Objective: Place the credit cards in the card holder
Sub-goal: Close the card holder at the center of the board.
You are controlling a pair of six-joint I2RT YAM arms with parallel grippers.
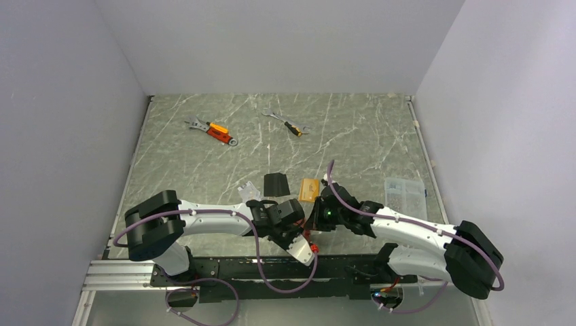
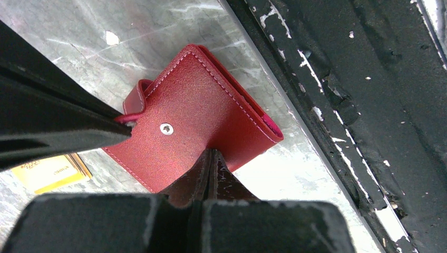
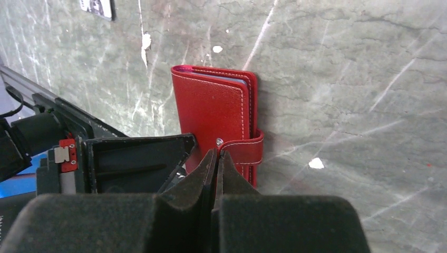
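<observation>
- Where the left gripper (image 2: 211,154) comes to a point, its fingers are pressed flat together with no gap. They look to be pressing down on the face of the card holder (image 2: 195,113), which lies straight ahead of them.
- The right gripper (image 3: 216,154) is pinched just as tight, on the snap tab (image 3: 246,150) that wraps over the card holder's opening edge. A sliver of red shows between its fingers in the left wrist view.
- From the right gripper, the card holder's long axis runs straight away, with the tab crossing it about midway.
- The two arms are at the card holder from opposite sides, so neither is the nearer one. I'd judge the coming move is to peel the tab off its stud, which means pulling across the short way while the other side is held.
- The card holder is folded shut. Only a thin line of pale blue-grey pocket shows at its far end, and I can see no card inside.
- The orange-gold credit card (image 1: 309,190) lies on the table (image 1: 353,136) just beyond the card holder, away from the arm bases. The black credit card (image 1: 275,183) is beside that one to the left, and the silver-grey credit card (image 1: 250,192) is further left again.
- Well beyond the card holder lie an orange-handled wrench and a black-and-yellow-handled one, and off to its right is a clear plastic case (image 1: 405,192).
</observation>
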